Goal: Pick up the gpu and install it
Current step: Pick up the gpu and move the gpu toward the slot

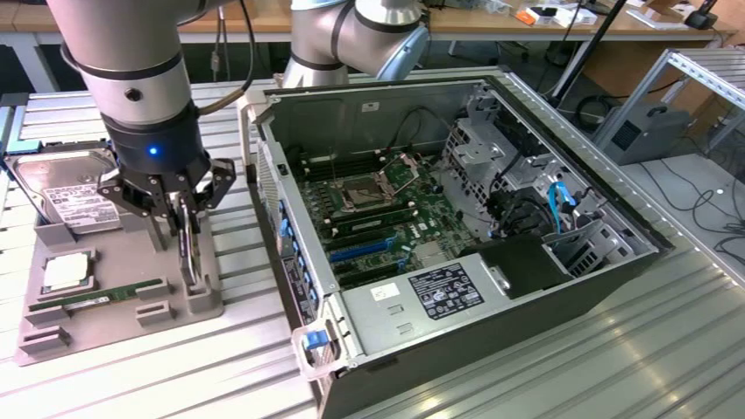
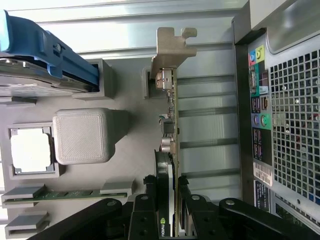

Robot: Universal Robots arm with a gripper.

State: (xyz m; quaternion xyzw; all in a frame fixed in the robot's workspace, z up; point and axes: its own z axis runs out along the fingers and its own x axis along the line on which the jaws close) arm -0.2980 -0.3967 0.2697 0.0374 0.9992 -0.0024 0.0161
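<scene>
Ribbed metal bench (image 1: 652, 349) carries the work. Nearest, the gripper (image 2: 166, 181) straddles the gpu (image 2: 170, 125), which stands on edge in a slot of the tray (image 1: 70, 345). Its fingers seem to pinch the card at the fan (image 2: 162, 167), though contact is hard to confirm. A good pickup wants a square, firm hold and a straight rise, without twisting the bracket (image 2: 172, 47). A logo there looks like nvidia. Beyond, the case (image 1: 466, 371) lies open, its label (image 1: 446, 291) unreadable.

I see my arm (image 1: 128, 78) as silver-grey tubing with 1 blue light (image 1: 152, 151) on its black wrist, a black cable (image 1: 248, 44) alongside, and a black linkage gripper (image 1: 187, 220).
</scene>
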